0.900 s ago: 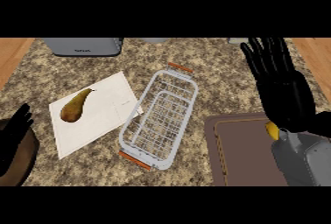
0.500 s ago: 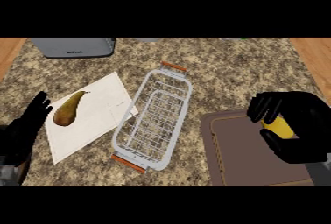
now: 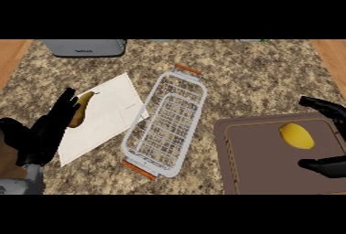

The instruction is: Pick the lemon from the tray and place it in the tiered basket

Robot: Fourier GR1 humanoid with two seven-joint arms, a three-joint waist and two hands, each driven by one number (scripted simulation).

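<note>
Hands: right hand (image 3: 329, 166) enters at the view's right edge, low over the tray. Only two black digits show, one beyond the lemon and one on its near side, spread wide and clear of it. Released, grasping nothing. Left hand (image 3: 42, 137), lower left, fingers straight and open, lies over the left edge of a white sheet (image 3: 108, 114) and partly covers a pear (image 3: 83, 109).

Lemon (image 3: 296, 135): yellow, oval, lying free toward the right side of the brown tray (image 3: 250, 160), between the two digits of the right hand. Judged light and rigid, with a smooth rounded skin liable to roll or slip out of a pinch made near its tips. Best taken across the short middle, digits on opposite flanks, closing evenly.

Basket (image 3: 165, 122): white wire, orange handles at both ends, set just left of the tray, between tray and sheet. Open at the top, so a release from above should serve.

Desk (image 3: 256, 77): speckled stone. Grey appliance (image 3: 84, 47) at the far left.
</note>
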